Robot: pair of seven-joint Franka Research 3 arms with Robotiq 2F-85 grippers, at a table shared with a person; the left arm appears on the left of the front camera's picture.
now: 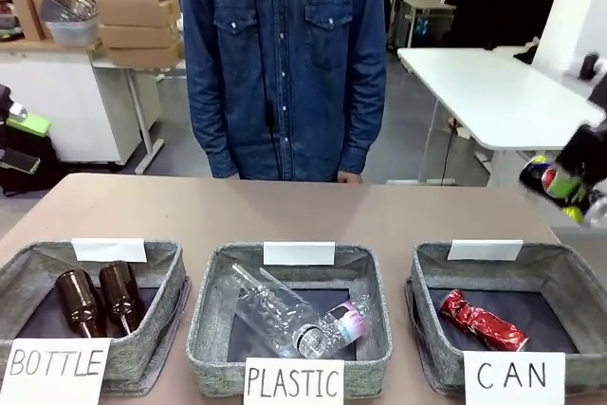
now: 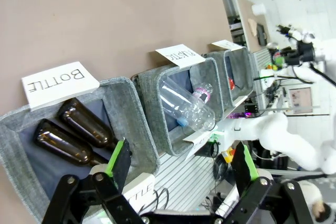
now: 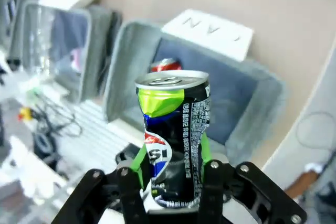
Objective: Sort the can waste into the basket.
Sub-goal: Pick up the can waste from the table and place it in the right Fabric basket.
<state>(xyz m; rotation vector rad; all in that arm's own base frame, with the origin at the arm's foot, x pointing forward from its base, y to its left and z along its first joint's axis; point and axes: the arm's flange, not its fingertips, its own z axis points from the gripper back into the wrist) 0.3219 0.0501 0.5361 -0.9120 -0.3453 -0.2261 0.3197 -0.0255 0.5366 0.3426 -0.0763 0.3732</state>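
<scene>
Dark Pepsi can (image 3: 176,137) in right jaws — above CAN basket (image 3: 252,103) rim

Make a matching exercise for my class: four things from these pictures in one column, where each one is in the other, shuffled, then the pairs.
Things
1. red can
2. Pepsi can
3. brown bottles
4. clear plastic bottles

Places
A. middle bin, marked PLASTIC
B. between the right gripper fingers
C. left bin, marked BOTTLE
D. basket marked CAN

Pairs: 1-D, 2-B, 3-C, 4-A
</scene>
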